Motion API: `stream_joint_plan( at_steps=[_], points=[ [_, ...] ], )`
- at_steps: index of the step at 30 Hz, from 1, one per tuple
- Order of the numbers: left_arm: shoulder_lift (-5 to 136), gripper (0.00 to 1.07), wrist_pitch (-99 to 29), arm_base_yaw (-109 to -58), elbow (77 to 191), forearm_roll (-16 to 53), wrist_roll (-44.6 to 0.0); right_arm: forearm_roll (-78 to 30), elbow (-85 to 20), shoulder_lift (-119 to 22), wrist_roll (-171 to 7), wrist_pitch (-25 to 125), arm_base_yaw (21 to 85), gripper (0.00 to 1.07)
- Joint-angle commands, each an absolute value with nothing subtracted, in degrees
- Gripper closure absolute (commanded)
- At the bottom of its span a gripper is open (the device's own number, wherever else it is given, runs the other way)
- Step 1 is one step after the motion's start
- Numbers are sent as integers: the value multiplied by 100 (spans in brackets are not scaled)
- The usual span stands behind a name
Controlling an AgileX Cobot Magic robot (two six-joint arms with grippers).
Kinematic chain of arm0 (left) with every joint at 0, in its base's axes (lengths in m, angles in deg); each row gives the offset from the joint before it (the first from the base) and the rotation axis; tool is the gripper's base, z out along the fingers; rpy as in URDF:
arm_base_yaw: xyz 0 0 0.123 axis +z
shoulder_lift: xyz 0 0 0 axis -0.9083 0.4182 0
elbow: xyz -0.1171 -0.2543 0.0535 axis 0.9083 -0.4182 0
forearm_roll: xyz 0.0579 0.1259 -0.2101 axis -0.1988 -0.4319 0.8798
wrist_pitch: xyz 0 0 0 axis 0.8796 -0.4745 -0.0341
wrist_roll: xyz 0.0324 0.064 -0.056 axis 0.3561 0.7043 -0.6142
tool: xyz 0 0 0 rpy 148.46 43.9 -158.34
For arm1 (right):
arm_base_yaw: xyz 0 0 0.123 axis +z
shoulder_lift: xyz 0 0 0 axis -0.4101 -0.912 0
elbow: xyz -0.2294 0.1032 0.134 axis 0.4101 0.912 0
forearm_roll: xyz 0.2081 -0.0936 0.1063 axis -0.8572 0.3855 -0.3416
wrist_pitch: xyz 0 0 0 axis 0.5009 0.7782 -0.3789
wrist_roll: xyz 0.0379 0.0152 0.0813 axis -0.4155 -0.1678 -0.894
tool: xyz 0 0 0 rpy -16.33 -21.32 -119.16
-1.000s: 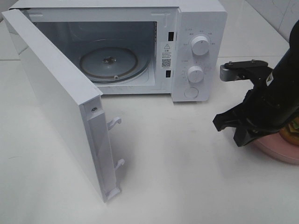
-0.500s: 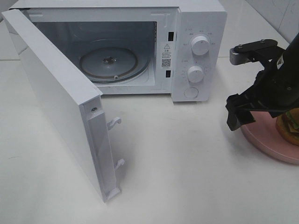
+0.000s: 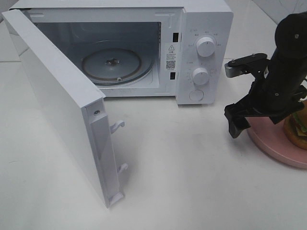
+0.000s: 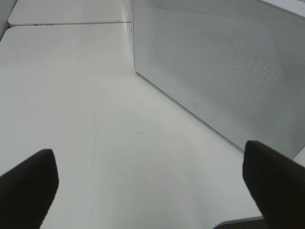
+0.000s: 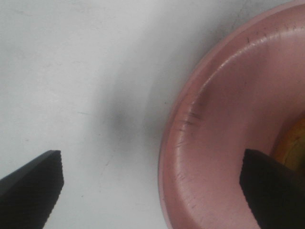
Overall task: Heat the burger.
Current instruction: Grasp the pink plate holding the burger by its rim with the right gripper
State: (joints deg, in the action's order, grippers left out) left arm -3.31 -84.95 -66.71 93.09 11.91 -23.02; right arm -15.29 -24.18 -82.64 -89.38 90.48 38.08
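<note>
The burger (image 3: 298, 130) sits on a pink plate (image 3: 271, 143) at the right edge of the table, half cut off by the frame. My right gripper (image 3: 254, 120) hangs low over the plate's left rim, open and holding nothing. In the right wrist view one fingertip is over the white table and the other over the plate (image 5: 224, 119), with a sliver of the burger (image 5: 291, 140) beside it. The left gripper (image 4: 151, 191) is open and empty over the table, close to the microwave door's outer face (image 4: 228, 67). It does not show in the high view.
The white microwave (image 3: 204, 24) stands at the back with its door (image 3: 53, 96) swung wide open toward the front left. Its glass turntable (image 3: 112, 64) is bare. Bare tabletop lies between the door's edge and the plate.
The right gripper is still wide open. Its arm has lifted and shifted slightly, uncovering more of the burger. The microwave has not moved.
</note>
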Motion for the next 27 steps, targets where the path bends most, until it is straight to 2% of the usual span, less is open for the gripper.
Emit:
stream_joint_plan(
  at_steps=[1, 12, 21, 25, 27],
  points=[
    [-428, 9, -8489, -6648, 9309, 1179, -2307, -1604, -2653, -8533, -8984, 9260, 3699, 10],
    [-428, 9, -8489, -6648, 9309, 1179, -2307, -1655, -3272, -9238, -8984, 9438, 3636, 14],
    [-428, 9, -8489, -6648, 9309, 1179, -2307, -1747, -3277, -9416, -8984, 9530, 3561, 17],
    [-428, 9, -8489, -6648, 9309, 1179, -2307, -1747, -3277, -9462, -8984, 9552, 3561, 20],
    [-428, 9, -8489, -6648, 9309, 1179, -2307, -1753, -3277, -9605, -8984, 9570, 3561, 27]
  ],
)
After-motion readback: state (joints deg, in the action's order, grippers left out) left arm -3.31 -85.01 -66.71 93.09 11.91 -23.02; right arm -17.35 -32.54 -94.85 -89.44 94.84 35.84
